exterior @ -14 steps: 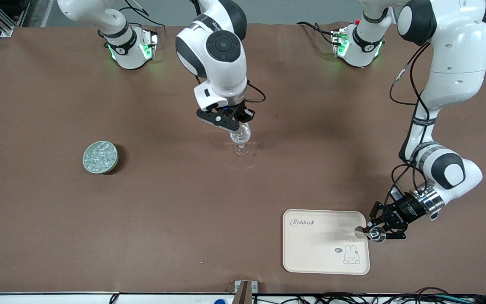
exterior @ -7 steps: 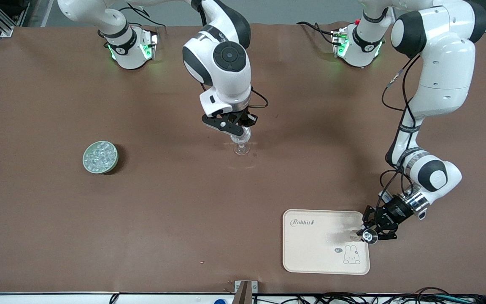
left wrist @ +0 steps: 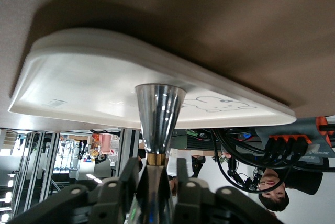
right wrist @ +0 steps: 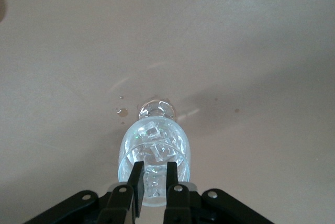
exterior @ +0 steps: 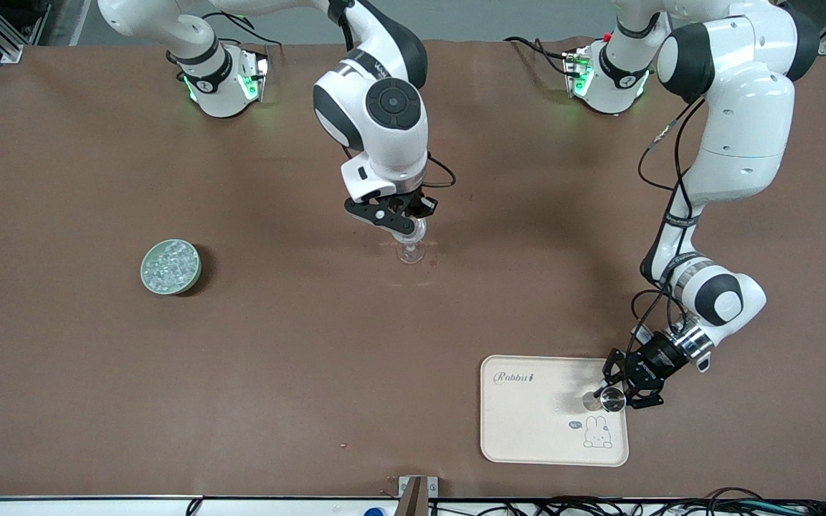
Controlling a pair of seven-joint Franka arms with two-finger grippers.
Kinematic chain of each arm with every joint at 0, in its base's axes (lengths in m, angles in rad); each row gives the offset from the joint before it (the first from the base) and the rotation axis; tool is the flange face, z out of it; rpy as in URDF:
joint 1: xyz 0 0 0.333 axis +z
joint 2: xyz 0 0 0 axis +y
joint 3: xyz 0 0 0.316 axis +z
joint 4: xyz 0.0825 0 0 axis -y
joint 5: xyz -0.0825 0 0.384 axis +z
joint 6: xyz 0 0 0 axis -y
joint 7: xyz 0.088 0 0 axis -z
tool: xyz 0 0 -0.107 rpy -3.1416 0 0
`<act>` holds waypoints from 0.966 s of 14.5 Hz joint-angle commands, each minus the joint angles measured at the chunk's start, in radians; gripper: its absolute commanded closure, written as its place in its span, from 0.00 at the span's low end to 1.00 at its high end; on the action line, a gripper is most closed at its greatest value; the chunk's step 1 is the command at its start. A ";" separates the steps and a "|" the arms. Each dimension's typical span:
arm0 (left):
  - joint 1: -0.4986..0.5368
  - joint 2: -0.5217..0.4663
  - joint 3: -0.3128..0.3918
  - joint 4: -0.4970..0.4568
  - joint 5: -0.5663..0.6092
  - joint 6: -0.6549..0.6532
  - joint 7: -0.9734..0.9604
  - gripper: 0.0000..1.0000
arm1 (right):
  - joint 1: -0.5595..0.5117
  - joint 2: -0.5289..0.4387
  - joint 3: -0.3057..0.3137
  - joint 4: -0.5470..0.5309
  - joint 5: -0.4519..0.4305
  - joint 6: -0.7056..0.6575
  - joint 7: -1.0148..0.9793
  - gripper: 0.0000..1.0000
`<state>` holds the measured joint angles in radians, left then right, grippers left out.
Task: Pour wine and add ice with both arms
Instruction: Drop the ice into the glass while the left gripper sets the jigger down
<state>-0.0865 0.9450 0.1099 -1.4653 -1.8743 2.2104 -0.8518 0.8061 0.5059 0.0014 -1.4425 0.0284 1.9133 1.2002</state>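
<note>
The right gripper [exterior: 404, 228] hovers over the clear wine glass [exterior: 410, 242] at mid-table, fingers narrowly parted above glassy ice cubes [right wrist: 153, 141] inside. The left gripper [exterior: 617, 396] is letting go of a shiny metal cone-shaped jigger [exterior: 612, 400] on the smooth cream rectangular tray [exterior: 528, 423]. More ice fills a round green dish [exterior: 171, 266] toward the right arm's end.

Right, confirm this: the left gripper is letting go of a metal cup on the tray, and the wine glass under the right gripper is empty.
Not empty. The right wrist view shows ice cubes in the wine glass under the right gripper. The rest stands: the left gripper is letting go of the metal cup on the tray.
</note>
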 commanded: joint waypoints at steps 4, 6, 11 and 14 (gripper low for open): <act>-0.002 -0.021 -0.001 -0.029 -0.014 0.012 0.013 0.00 | 0.007 0.013 -0.006 0.011 -0.004 0.001 0.002 0.46; 0.002 -0.047 -0.001 -0.055 0.051 0.011 0.008 0.00 | 0.005 0.011 -0.006 0.013 -0.004 0.000 0.002 0.43; 0.017 -0.123 0.005 -0.109 0.356 -0.020 -0.021 0.00 | -0.017 -0.068 -0.017 0.014 -0.010 -0.014 0.007 0.00; 0.018 -0.153 0.039 -0.081 0.600 -0.095 -0.058 0.00 | -0.100 -0.156 -0.029 0.014 -0.060 -0.020 -0.031 0.00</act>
<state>-0.0697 0.8430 0.1268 -1.5270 -1.3992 2.1604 -0.8897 0.7673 0.4418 -0.0325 -1.3992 0.0075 1.9090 1.1966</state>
